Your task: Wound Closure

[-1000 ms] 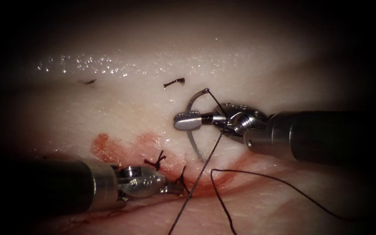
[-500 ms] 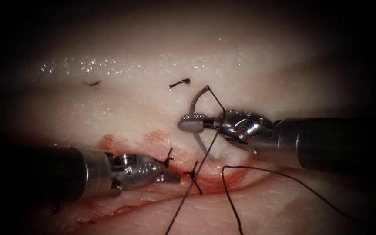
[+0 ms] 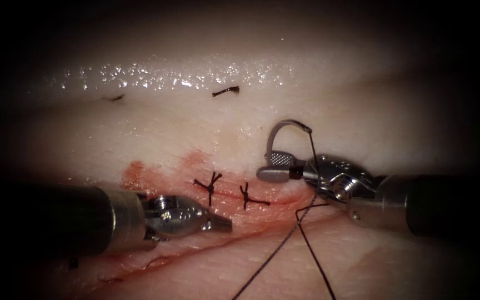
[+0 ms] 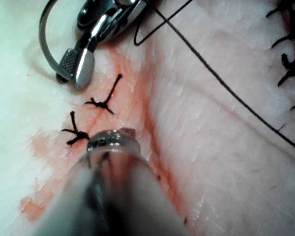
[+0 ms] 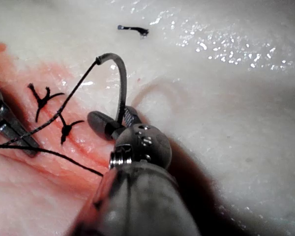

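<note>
The curved needle (image 3: 277,132) arches up from the tissue (image 3: 156,133) just right of two knotted stitches (image 3: 209,186) on the cut's far lip. Its lower end seems to sink into the tissue beside my right tool (image 3: 275,167). That tool's jaws stand open with the needle (image 5: 122,83) lying between them, near its point end. Thread (image 3: 284,244) runs from the needle's tail down across the cut (image 3: 284,201) toward the front. My left tool (image 3: 221,223) rests on the near lip, in front of the stitches, jaws shut on nothing. The needle (image 4: 44,44) and right tool (image 4: 77,64) also appear in the left wrist view.
Red fluid (image 3: 156,178) stains the tissue around the left part of the cut. A cut end of thread (image 3: 226,90) lies on the far tissue, a smaller one (image 3: 112,99) to its left. A thread loop (image 3: 306,210) crosses under the right tool.
The right tool carried the needle right and down toward the cut, then opened its jaws around it. The left tool drew back left, off the stitch; both stitches now lie uncovered.
</note>
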You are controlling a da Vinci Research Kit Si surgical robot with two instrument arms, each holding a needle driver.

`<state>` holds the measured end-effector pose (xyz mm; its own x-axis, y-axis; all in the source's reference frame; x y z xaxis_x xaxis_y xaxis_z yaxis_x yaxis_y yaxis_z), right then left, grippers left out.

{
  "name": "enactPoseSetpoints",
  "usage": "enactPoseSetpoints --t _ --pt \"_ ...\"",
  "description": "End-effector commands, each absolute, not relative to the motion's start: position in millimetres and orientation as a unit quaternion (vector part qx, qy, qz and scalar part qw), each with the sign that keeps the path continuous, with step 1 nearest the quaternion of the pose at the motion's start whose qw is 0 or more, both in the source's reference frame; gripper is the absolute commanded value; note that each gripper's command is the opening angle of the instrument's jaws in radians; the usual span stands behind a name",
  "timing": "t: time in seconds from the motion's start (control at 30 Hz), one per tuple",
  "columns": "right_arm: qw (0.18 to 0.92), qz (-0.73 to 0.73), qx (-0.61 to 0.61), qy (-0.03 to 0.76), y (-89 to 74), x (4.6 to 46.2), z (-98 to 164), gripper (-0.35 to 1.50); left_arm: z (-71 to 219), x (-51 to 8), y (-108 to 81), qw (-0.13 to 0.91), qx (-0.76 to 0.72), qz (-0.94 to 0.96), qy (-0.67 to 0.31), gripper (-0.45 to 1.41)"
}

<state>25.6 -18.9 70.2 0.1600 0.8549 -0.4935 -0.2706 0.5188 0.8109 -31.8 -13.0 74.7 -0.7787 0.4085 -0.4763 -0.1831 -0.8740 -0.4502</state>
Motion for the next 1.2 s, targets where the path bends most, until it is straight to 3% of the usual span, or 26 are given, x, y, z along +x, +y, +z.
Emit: enactPoseSetpoints --t 0.03,0.2,0.43,0.73,1.2 --pt "0.699 0.392 0.278 0.530 -18.8 27.0 70.8 1.30 75.2 -32.3 -13.1 0.159 -0.292 0.923 -0.194 -0.03" --pt "0.698 0.354 0.267 0.562 -18.4 26.7 71.2 1.31 74.9 -32.3 -13.0 0.157 -0.293 0.923 -0.194 -0.03" --pt "0.730 0.273 0.219 0.587 -16.6 23.3 71.7 1.28 74.9 -32.4 -13.0 0.158 -0.293 0.923 -0.194 -0.03" --pt "0.715 0.189 0.186 0.647 -10.5 20.0 70.5 1.26 74.9 -32.8 -13.0 0.157 -0.292 0.923 -0.192 -0.03" --pt "0.680 0.074 0.146 0.715 -9.5 21.0 70.9 1.13 75.2 -34.5 -11.9 0.148 -0.321 0.920 -0.172 -0.09"
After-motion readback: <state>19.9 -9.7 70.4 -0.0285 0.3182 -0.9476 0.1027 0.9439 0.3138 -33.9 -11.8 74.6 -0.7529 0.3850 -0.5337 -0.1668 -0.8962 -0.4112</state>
